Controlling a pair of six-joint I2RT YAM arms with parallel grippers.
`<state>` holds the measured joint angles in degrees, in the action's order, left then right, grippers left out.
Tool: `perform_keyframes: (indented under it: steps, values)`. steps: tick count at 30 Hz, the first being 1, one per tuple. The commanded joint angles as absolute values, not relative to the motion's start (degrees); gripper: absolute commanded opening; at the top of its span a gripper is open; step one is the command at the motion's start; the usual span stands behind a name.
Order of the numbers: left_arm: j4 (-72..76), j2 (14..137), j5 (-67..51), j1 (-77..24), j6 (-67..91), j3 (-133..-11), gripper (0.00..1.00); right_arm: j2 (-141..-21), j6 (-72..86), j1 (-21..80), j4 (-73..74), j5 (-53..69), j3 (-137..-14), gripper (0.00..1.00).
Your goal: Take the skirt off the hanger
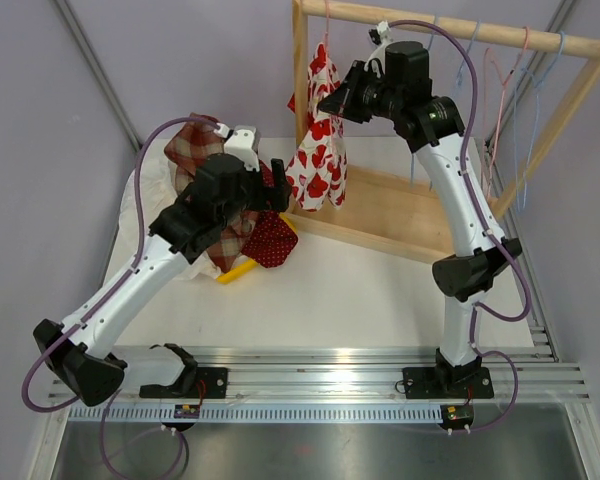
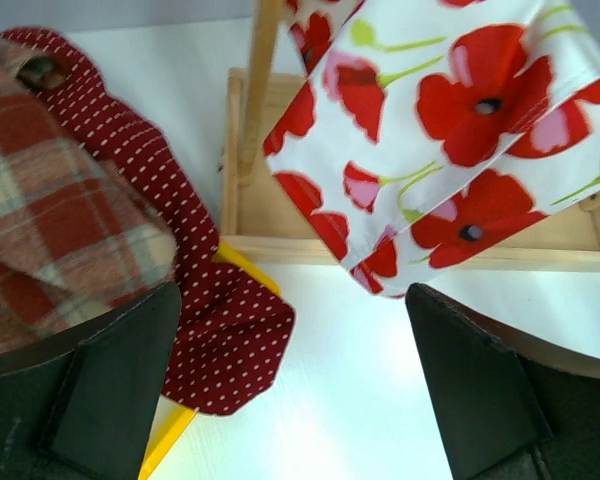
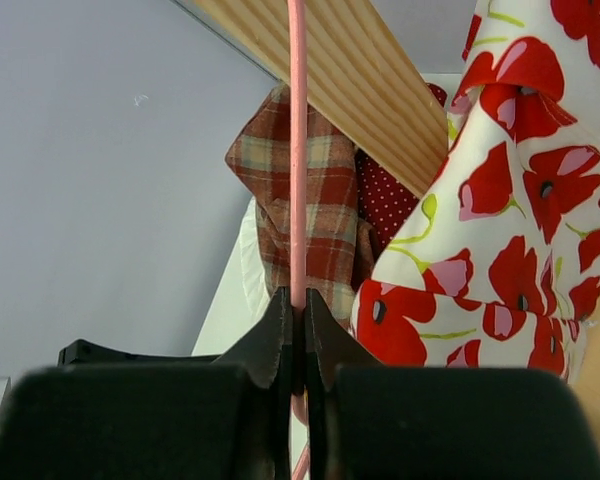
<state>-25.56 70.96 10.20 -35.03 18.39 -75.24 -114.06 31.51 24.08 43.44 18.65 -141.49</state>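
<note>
While my R gripper point(image 3: 298, 318) pinches the pink hanger point(image 3: 297, 150), poppy skirt point(image 3: 510, 200) hangs just beside.
L gripper point(image 2: 295, 380) spread wide over clothes pile point(image 2: 60, 230) nr table's point(image 1: 380, 300) left edge.

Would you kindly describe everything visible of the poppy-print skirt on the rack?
The skirt is white, light-looking fabric printed with red poppies and green stems. It hangs in loose folds from a pink hanger at the left end of the wooden rack. The right gripper has its jaws shut on the hanger's wire, beside the fabric.
</note>
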Motion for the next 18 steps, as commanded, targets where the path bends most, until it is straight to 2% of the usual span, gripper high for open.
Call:
perform_keyframes:
  steps: [1, 4, 7, 18]
  values:
    - [-23.0, 72.6, 11.7, -38.1, 15.7, -83.5, 0.99, -111.7, 32.0, 24.4, 43.8, 18.8, -150.0, 0.00]
    - [-20.7, 72.8, 6.4, -39.5, 14.8, -85.1, 0.99, -110.1, 32.1, 24.4, 44.6, 18.5, -151.2, 0.00]
    - [-17.5, 72.9, 3.3, -40.6, 14.2, -84.6, 0.99, -106.7, 32.3, 24.3, 43.8, 18.7, -147.2, 0.00]
    - [-6.5, 74.4, 5.7, -40.7, 7.2, -78.7, 0.99, -94.8, 35.0, 24.3, 43.5, 23.6, -137.0, 0.00]
